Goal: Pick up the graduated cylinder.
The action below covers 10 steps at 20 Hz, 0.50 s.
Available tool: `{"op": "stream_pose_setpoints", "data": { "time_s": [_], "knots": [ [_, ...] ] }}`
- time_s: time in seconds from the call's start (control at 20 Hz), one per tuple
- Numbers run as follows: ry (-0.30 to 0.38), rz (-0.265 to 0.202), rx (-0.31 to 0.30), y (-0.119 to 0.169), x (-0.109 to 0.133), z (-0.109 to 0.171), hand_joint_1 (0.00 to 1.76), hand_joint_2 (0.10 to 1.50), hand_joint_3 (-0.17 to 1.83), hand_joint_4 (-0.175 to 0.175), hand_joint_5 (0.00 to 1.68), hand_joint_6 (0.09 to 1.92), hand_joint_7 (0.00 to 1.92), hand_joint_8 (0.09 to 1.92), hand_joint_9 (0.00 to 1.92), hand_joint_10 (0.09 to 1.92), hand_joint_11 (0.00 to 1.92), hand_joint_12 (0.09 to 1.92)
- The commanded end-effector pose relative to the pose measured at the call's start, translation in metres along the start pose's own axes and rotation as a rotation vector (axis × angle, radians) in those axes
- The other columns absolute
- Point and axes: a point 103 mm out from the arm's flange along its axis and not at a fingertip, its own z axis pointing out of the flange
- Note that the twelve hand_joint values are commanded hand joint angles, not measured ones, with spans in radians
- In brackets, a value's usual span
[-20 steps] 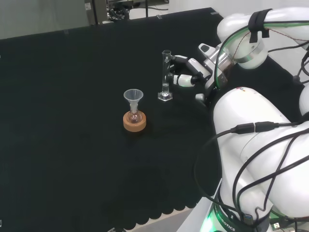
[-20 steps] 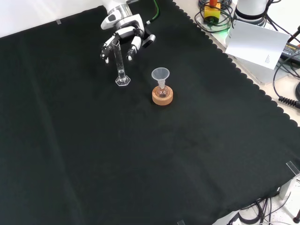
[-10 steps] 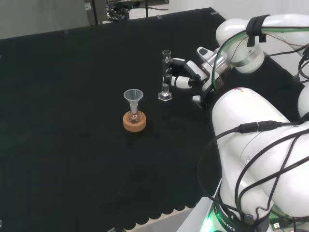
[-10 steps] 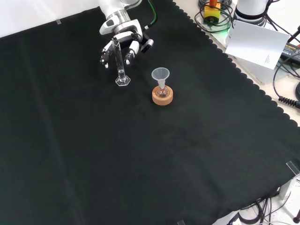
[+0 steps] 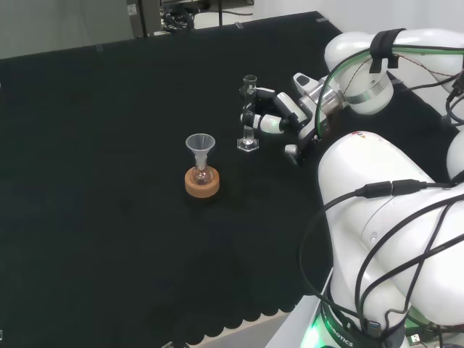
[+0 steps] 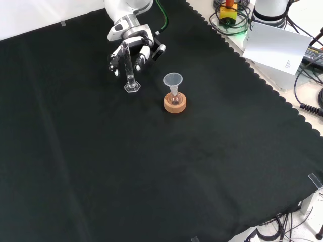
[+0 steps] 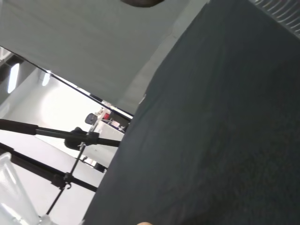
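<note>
While the cork stand [image 6: 175,104] w/ its small flask and clear funnel [image 6: 172,80] sits nearest me in the front view, a bit apart from the hand [image 6: 132,44], the real action is just behind it. The funnel is upright in the flask's neck, and the stand rests flat on the black cloth of the desk [image 6: 192,166].

Next back: the graduated cylinder [image 6: 129,70], upright, its hex foot flat on the cloth just below the hand in the front view. The tube rises between the fingers [image 6: 141,55]; they reach down on both sides of it, part curled, white tips pointing at the desk. Can't tell for sure if they touch the glass or merely bracket it. In the head view the hand [image 5: 279,114] comes at the cylinder [image 5: 249,116] from the right, fingers wrapped about the upper part of the tube, base still on the cloth. So: hand half closed round the cylinder, actual contact unclear, cylinder not lifted.

Behind the hand, the white arm link [image 6: 126,7] runs off the top of the front view.

Farthest off, right of the hand in the front view, past the cloth's scalloped edge: a white sheet [image 6: 277,46] and cables.
</note>
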Motion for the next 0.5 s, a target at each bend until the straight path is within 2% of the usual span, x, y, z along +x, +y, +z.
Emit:
{"op": "stream_pose_setpoints", "data": {
  "time_s": [0.05, 0.25, 0.5],
  "knots": [
    [0.014, -0.011, 0.0, 0.0007, 0.0019, 0.0024, 1.02, 1.02, -0.17, -0.038, 0.63, 0.14, 0.45, 0.64, 0.75, 0.5, 0.59, 1.15],
    [0.013, -0.002, 0.005, 0.0015, 0.0016, 0.0021, 1.07, 1.05, -0.17, -0.029, 0.73, 0.31, 0.55, 0.63, 0.88, 0.41, 0.73, 1.06],
    [0.011, 0.006, -0.007, 0.0015, 0.0013, 0.0019, 1.14, 1.08, -0.17, -0.018, 0.76, 0.49, 0.62, 0.62, 0.99, 0.32, 0.84, 1.0]
  ]
}}
